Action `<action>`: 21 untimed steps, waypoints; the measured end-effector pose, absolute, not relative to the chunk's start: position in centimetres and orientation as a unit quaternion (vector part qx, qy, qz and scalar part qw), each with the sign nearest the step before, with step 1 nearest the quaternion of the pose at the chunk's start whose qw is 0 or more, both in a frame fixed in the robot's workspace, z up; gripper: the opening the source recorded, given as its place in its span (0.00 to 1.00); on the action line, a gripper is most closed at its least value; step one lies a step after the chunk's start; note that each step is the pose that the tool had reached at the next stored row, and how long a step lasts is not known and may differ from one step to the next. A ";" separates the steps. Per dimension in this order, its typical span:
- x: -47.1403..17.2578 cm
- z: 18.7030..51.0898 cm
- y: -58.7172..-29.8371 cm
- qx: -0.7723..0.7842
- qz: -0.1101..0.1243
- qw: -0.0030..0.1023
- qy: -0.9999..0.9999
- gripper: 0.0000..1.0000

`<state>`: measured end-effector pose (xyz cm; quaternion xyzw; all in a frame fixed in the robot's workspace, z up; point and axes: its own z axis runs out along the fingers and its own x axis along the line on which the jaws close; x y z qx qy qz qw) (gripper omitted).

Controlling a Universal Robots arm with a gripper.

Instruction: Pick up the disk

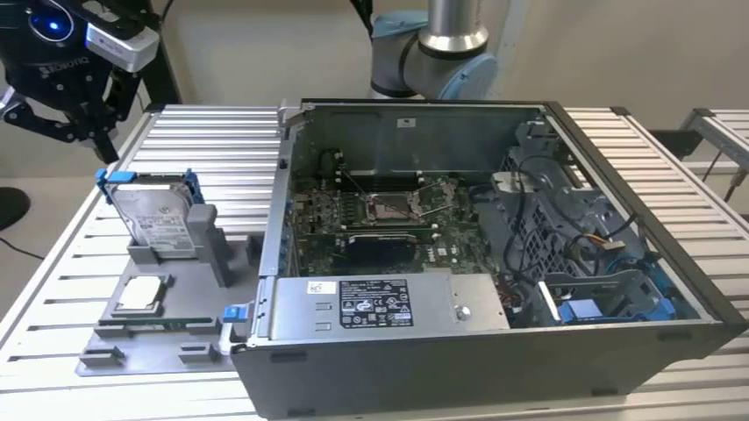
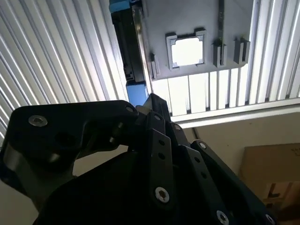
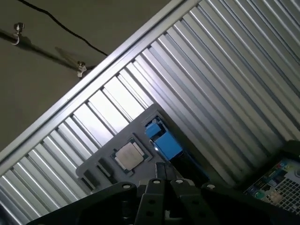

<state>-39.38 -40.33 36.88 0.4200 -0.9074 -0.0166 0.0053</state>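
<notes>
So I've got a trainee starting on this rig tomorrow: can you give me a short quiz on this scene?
1. True or false: the disk stands upright in its grey holder.
2. The claw is: A) gripping the disk; B) up clear of the disk, touching nothing; C) down inside the computer case.
3. Which silver square part lies flat on the grey tray?
Key: 1 true; 2 B; 3 the small chip.

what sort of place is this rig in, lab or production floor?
Probably a robotics lab bench for PC teardown work: an open computer case sits on a slatted metal table, the disk stands in a grey fixture beside it, and the robot arm rises behind.
</notes>
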 end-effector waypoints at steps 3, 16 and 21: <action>-39.4 36.9 -40.3 0.444 -0.016 0.005 -0.896 0.00; -39.4 36.8 -40.3 0.548 -0.014 0.004 -0.837 0.00; -39.4 36.7 -40.3 0.584 -0.012 0.001 -0.811 0.00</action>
